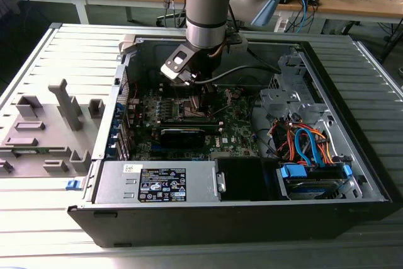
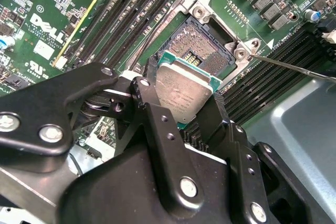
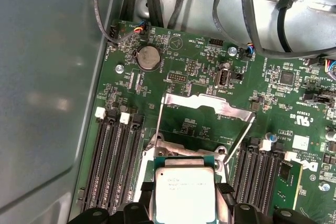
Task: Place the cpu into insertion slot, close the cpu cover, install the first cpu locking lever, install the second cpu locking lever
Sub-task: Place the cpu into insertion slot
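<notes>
Exterior view's left holds the grey fixture (image 1: 66,108); well toward the exterior view's right of it, the gripper (image 1: 200,102) hangs low over the green circuit board (image 1: 242,127). In the second wrist view we see its fingers (image 2: 149,103) clamped on the cpu (image 2: 181,87), which is tilted just above the bare insertion slot (image 2: 202,45). In the first wrist view the cpu cover (image 3: 207,103) stands raised and the locking levers (image 3: 159,121) are unhooked, so we judge all four steps not yet done.

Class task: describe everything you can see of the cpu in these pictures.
The cpu is a small flat square chip: pale silvery-grey metal top with faint print, thin green edge beneath. Black fingers clamp it on two opposite sides. It hangs partly over the open insertion slot, whose contacts show beyond it.
</notes>
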